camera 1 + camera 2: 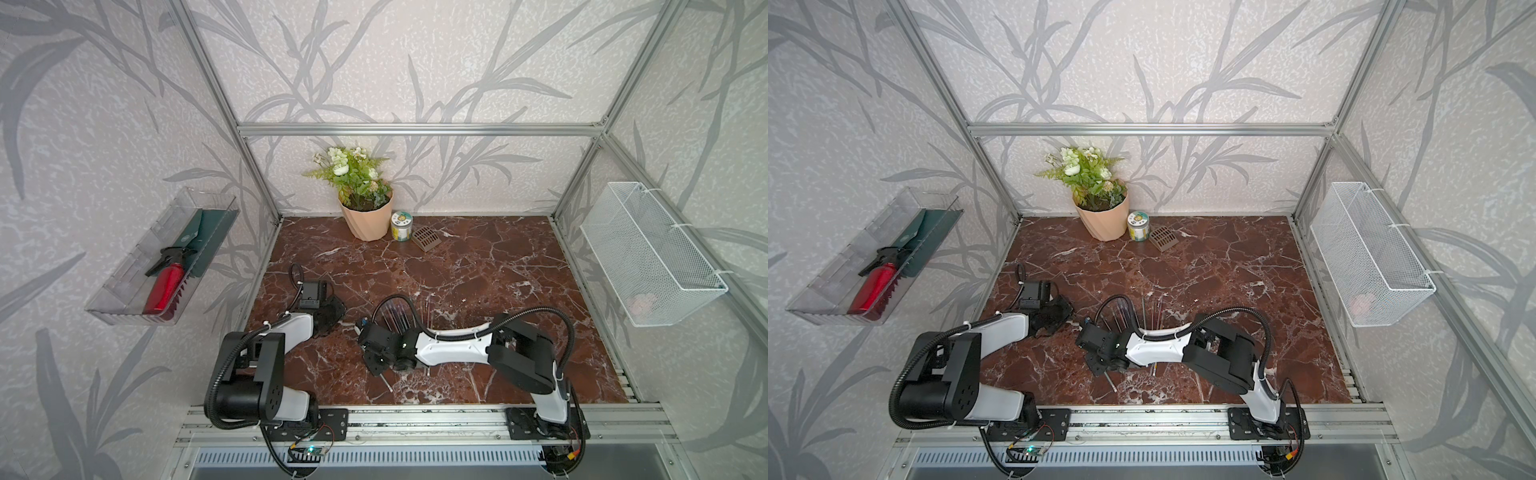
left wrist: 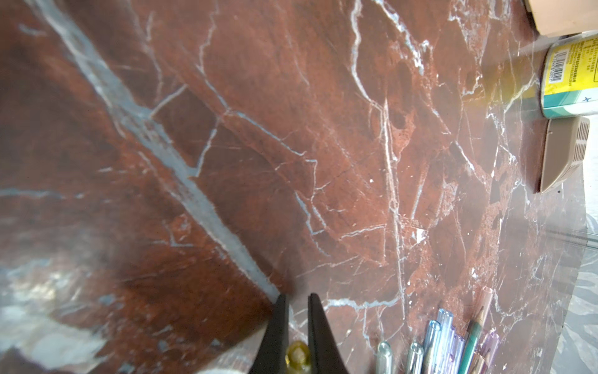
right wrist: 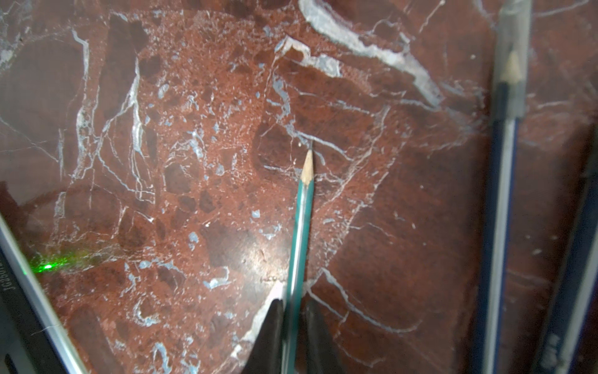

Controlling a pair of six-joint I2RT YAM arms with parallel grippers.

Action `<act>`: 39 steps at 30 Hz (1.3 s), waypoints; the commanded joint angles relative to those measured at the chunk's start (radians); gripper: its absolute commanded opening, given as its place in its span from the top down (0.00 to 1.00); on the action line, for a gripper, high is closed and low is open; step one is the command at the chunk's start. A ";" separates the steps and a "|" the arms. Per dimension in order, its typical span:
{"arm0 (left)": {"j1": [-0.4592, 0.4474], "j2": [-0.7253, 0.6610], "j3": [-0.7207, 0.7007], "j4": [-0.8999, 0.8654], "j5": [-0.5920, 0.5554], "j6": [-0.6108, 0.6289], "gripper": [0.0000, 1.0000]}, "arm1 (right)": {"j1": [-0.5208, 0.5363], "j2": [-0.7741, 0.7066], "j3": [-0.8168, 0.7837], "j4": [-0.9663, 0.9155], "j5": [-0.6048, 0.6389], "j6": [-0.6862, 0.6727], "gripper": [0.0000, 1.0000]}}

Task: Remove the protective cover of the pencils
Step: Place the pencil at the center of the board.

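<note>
Right tool is narrow, pinching a green pencil; its sharpened tip is bare, with my desk below. Left tool is nearly closed on a small yellowish cap. Other pencils lie bunched on the desk near it, most with bluish-purple protective covers on their tips. One capped dark pencil lies beside the green one.

Red-brown white-veined marble tabletop lies beneath the jaws. Grey leaf-patterned wallpaper rises well beyond them, framed by aluminium rails. A white mesh basket hangs well to their right.
</note>
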 commanded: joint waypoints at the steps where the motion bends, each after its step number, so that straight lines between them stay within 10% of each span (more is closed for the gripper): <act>1: -0.009 0.038 -0.008 -0.079 -0.026 0.004 0.97 | -0.009 0.041 0.004 -0.043 0.018 0.009 0.84; 39: -0.015 0.037 0.016 -0.139 -0.054 0.027 0.88 | -0.020 -0.281 -0.160 -0.006 0.107 -0.059 0.68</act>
